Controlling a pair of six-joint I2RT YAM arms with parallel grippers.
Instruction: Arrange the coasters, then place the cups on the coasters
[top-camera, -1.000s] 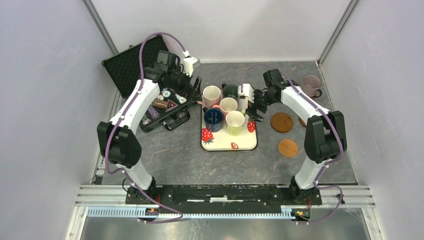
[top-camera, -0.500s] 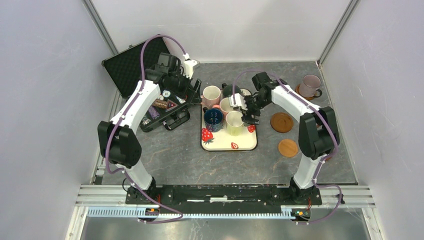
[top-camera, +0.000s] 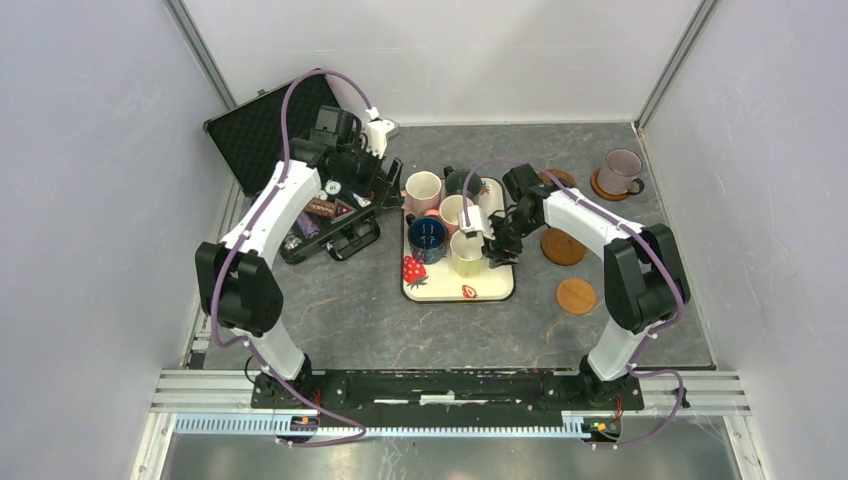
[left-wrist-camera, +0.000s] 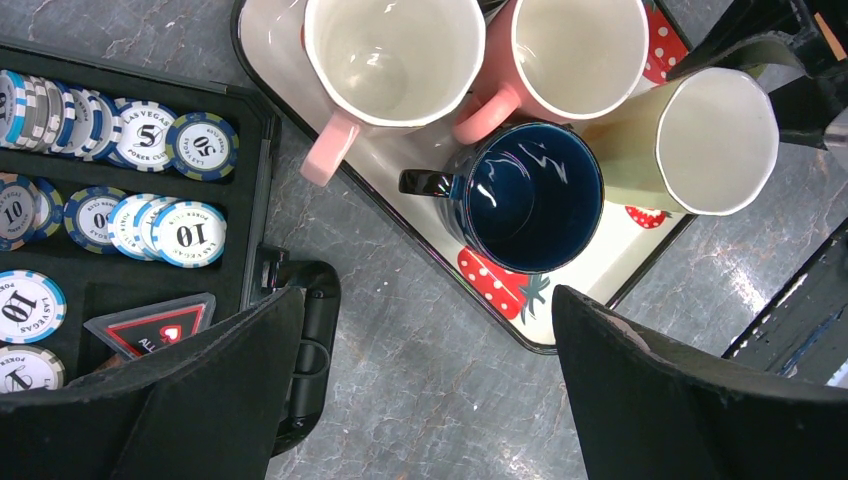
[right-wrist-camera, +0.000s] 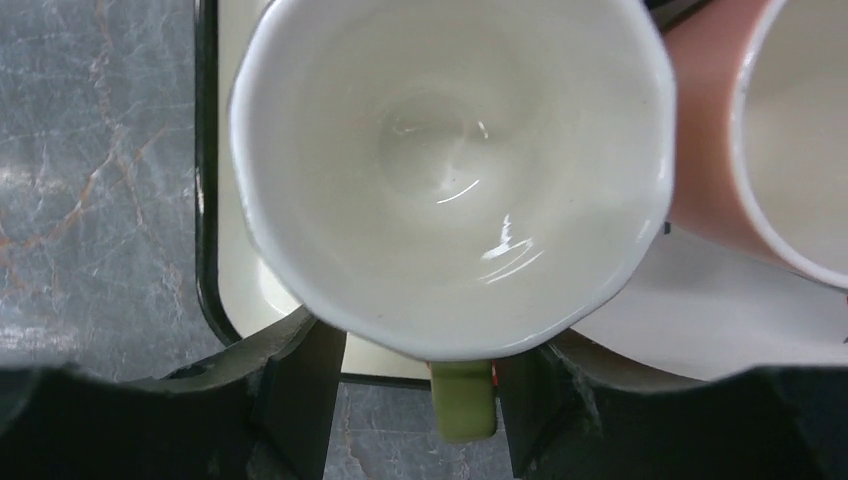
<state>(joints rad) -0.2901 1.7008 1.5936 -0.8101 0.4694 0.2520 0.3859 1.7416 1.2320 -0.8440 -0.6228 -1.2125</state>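
The yellow-green cup (top-camera: 466, 250) stands at the near right of the strawberry tray (top-camera: 470, 285), beside a navy cup (top-camera: 427, 238), two pink cups (top-camera: 423, 188) (top-camera: 456, 212) and a dark green cup (top-camera: 461, 182). My right gripper (top-camera: 493, 243) is down at the yellow-green cup (right-wrist-camera: 450, 170). Its jaws straddle the green handle (right-wrist-camera: 465, 400), with a gap still showing on one side. A lilac cup (top-camera: 622, 170) sits on a coaster (top-camera: 603, 186) at the far right. Two bare coasters (top-camera: 563, 246) (top-camera: 576, 296) lie right of the tray. My left gripper (left-wrist-camera: 430, 400) hangs open and holds nothing, between the chip case and the tray.
An open black case of poker chips (top-camera: 325, 205) lies left of the tray, its lid (top-camera: 262, 130) leaning at the back left. Another brown disc (top-camera: 560, 178) peeks out behind my right arm. White walls close in the grey table on three sides.
My right gripper has moved left and nearer over the tray to the yellow-green cup. Its jaws have narrowed around the handle. The left arm has stayed still.
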